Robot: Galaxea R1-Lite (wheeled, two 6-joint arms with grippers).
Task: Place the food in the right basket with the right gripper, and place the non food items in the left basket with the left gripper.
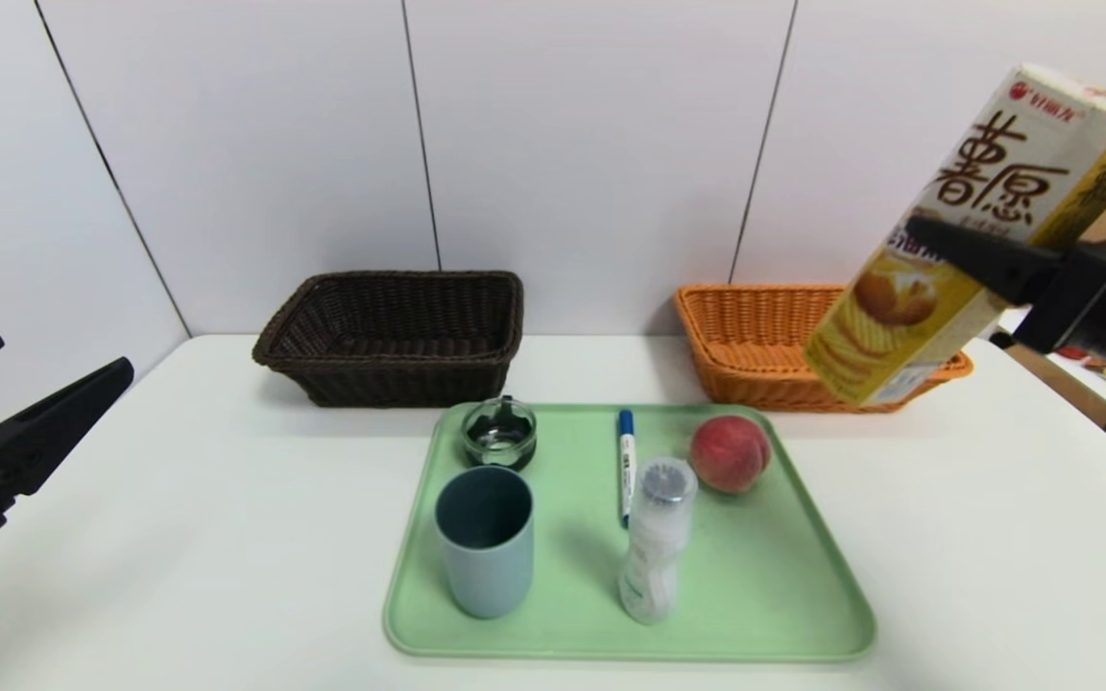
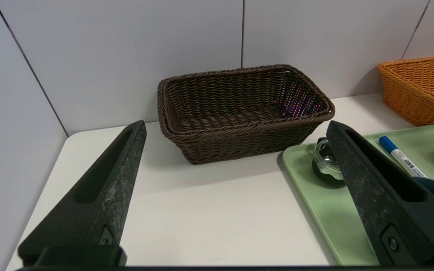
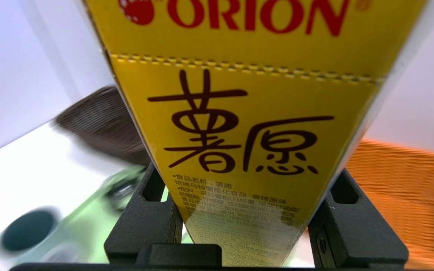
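Head view had the right gripper (image 1: 980, 264) clamped on the snack box (image 1: 971, 235), which hung tilted in the air, lower end over the orange basket's (image 1: 755, 345) near rim. So the basket lay just below and behind the claw.

Head camera looks down over the desk (image 1: 947, 537); wrist cameras sit close behind their fingers (image 2: 100, 188), sharing both baskets (image 2: 239, 109).
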